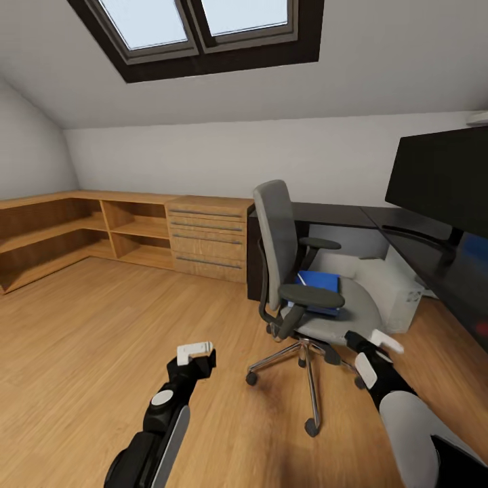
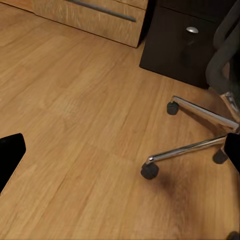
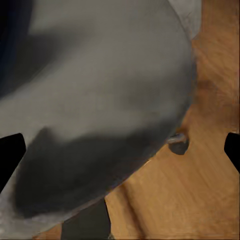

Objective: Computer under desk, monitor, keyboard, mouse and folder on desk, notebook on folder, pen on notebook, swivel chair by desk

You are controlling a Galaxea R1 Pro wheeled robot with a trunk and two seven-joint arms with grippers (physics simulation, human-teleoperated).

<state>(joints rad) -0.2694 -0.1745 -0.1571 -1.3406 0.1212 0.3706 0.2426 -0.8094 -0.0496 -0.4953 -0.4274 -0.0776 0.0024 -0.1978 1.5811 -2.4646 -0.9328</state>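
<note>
The grey swivel chair (image 1: 281,237) stands on the floor in front of the black desk (image 1: 335,214), its back turned to the left. A blue folder (image 1: 318,283) lies on its seat. On the desk's right wing stands the black monitor (image 1: 440,177), and under the desk sits the pale computer (image 1: 401,293). My left gripper (image 1: 195,352) hangs open over bare floor, left of the chair's chrome base (image 2: 200,131). At the seat's front edge (image 3: 100,95) my right gripper (image 1: 376,354) is open with nothing in it. Keyboard, mouse, notebook and pen are out of view.
A low light-wood drawer and shelf unit (image 1: 207,237) runs along the back and left walls. The desk's black drawer block (image 2: 185,40) stands beside it. Open wood floor (image 1: 102,339) lies to the left. A sloped ceiling with a skylight (image 1: 196,27) is above.
</note>
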